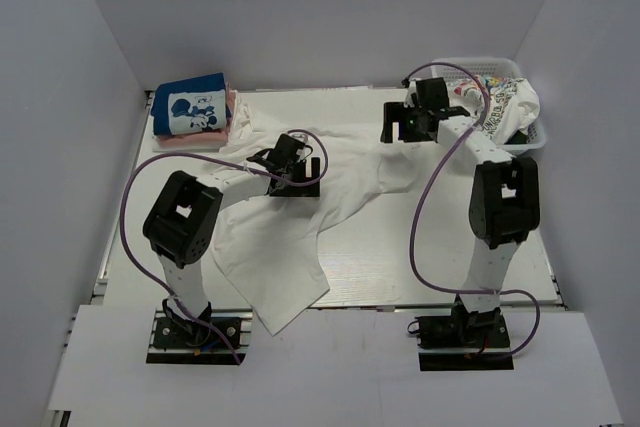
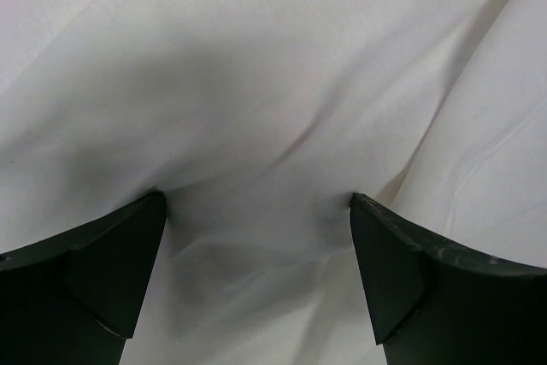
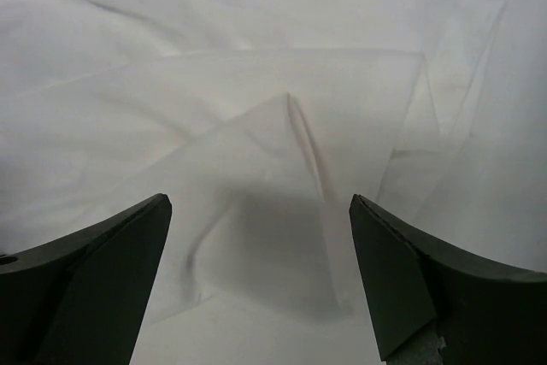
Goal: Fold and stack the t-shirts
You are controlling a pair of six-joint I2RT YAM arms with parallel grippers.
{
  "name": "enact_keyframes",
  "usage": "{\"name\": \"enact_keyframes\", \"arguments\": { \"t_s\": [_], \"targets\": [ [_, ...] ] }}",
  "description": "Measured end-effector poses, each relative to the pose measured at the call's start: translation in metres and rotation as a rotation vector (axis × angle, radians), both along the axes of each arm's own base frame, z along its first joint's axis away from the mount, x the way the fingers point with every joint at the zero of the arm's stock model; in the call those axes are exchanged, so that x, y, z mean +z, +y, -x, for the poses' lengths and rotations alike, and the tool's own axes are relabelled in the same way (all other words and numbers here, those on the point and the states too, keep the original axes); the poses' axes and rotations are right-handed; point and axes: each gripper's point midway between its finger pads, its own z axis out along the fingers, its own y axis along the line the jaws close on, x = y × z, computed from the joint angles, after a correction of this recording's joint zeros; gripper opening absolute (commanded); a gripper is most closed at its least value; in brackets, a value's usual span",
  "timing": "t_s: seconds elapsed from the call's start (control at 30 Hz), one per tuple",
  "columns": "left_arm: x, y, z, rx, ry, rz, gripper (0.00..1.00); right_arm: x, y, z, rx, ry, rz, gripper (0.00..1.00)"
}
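Note:
The large plain white t-shirt [image 1: 300, 237] lies spread and rumpled across the table. My left gripper [image 1: 297, 183] is open, with both fingertips pressed down on the shirt's middle; the cloth [image 2: 273, 83] fills the left wrist view between the fingers [image 2: 256, 203]. My right gripper [image 1: 398, 131] is open just above the shirt's far right part, over a folded corner [image 3: 291, 160], with nothing between the jaws [image 3: 259, 203]. The blue shirt with the mouse panel [image 1: 190, 107] lies folded on the pink shirt [image 1: 231, 107] at the far left.
A white mesh basket [image 1: 532, 143] stands at the back right. It holds the white cartoon-print shirt [image 1: 505, 107] and a dark green one [image 1: 520, 134]. White walls enclose the table on the left, back and right.

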Motion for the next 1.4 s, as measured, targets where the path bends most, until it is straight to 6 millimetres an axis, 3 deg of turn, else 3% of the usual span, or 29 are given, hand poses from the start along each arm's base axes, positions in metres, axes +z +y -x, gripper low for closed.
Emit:
{"name": "enact_keyframes", "arguments": {
  "t_s": [0.2, 0.3, 0.4, 0.47, 0.77, 0.87, 0.9, 1.07, 1.1, 1.2, 1.4],
  "targets": [
    [0.0, 0.0, -0.001, 0.006, -0.002, -0.002, 1.0, -0.019, 0.013, -0.04, 0.061, -0.021, 0.002, 0.91],
    [0.0, 0.001, -0.002, 0.008, -0.002, -0.002, 1.0, -0.032, 0.016, -0.051, 0.074, -0.002, 0.003, 0.85],
    [0.0, 0.001, -0.002, 0.011, -0.004, -0.004, 1.0, -0.041, 0.02, -0.06, 0.088, 0.006, -0.004, 0.73],
    [0.0, 0.001, -0.002, 0.013, -0.004, -0.004, 1.0, -0.045, 0.023, -0.059, 0.1, 0.02, -0.018, 0.64],
    [0.0, 0.002, -0.002, 0.02, -0.004, -0.003, 1.0, -0.058, 0.024, -0.045, 0.098, 0.077, -0.033, 0.63],
    [0.0, 0.002, -0.002, 0.023, -0.007, -0.003, 1.0, -0.063, 0.022, -0.04, 0.089, 0.098, -0.027, 0.48],
    [-0.001, 0.002, -0.002, 0.024, -0.008, -0.003, 1.0, -0.063, 0.022, -0.039, 0.085, 0.102, -0.029, 0.35],
    [0.0, 0.002, -0.003, 0.03, -0.013, 0.0, 1.0, -0.063, 0.021, -0.032, 0.069, 0.119, -0.031, 0.02],
    [0.0, 0.002, -0.003, 0.03, -0.013, 0.0, 1.0, -0.062, 0.02, -0.031, 0.066, 0.12, -0.031, 0.0],
    [0.0, 0.002, -0.003, 0.031, -0.013, 0.0, 1.0, -0.052, 0.018, -0.029, 0.046, 0.108, -0.031, 0.0],
    [0.0, 0.003, -0.003, 0.04, -0.021, 0.008, 1.0, -0.014, 0.012, -0.018, 0.007, 0.05, -0.036, 0.0]
  ]
}}
